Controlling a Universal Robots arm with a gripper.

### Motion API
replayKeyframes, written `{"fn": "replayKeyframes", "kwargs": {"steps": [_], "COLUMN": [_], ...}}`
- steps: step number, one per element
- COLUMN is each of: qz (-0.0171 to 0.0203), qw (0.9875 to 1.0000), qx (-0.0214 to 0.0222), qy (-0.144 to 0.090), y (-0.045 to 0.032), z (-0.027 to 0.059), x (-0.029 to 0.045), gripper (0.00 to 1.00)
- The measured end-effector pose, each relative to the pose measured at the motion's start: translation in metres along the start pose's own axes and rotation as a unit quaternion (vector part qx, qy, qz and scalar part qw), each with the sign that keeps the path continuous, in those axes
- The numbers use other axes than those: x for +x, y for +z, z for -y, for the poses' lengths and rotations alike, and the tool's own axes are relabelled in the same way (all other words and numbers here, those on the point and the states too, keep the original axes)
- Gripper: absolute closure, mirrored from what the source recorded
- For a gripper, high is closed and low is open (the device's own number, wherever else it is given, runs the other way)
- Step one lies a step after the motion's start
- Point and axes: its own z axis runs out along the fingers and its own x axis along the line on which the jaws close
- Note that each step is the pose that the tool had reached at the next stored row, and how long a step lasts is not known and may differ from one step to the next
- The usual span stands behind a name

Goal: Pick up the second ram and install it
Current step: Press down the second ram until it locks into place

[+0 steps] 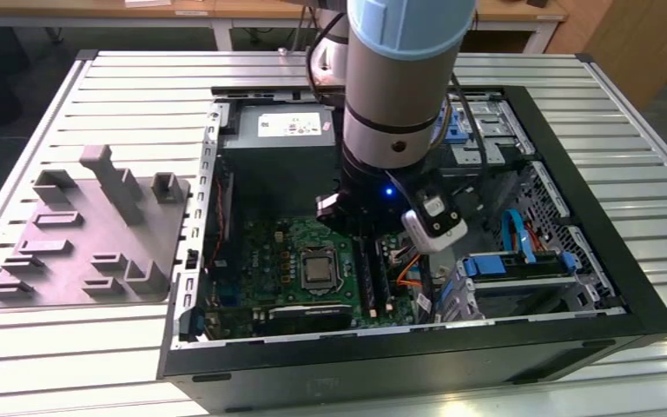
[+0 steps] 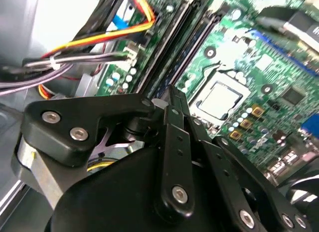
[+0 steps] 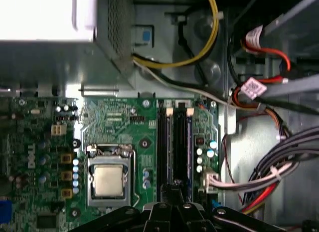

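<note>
The end effector (image 2: 172,100) is down inside the open computer case (image 1: 565,334) on the table (image 1: 136,74), its fingers drawn together directly over the black memory slots (image 3: 175,142) beside the processor socket (image 3: 108,178). The second ram (image 3: 189,149), a bluish strip, stands edge-on in a slot beneath the fingertips; whether it is gripped I cannot tell.

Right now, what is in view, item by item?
Computer case: one, black, open on the slatted table.
Motherboard: one, green, inside the case.
Processor socket: one, silver, on the motherboard.
Memory slots: long, black, beside the socket; a bluish stick seems seated in one.
Cables: several, yellow, orange, white, beside the board.
Fixture tray: one, grey, at the exterior view's left.
Arm: one, reaching into the case.
Tool: black, over the slots' end.
</note>
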Motion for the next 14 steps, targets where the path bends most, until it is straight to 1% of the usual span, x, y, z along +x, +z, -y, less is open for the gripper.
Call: {"fn": "replayKeyframes", "kwargs": {"steps": [7,10,14], "qz": [0.0,-0.0002,-0.0013], "qw": [1.0,1.0,1.0], "qx": [0.0013,0.0023,0.0049], "qy": [0.0,0.0,0.0], "y": [-0.0001,0.0005,0.0014], "z": [0.0147,0.0161,0.0197], "x": [-0.0001,0.0,-0.0001], "gripper": [0.9,0.9,0.9]}}
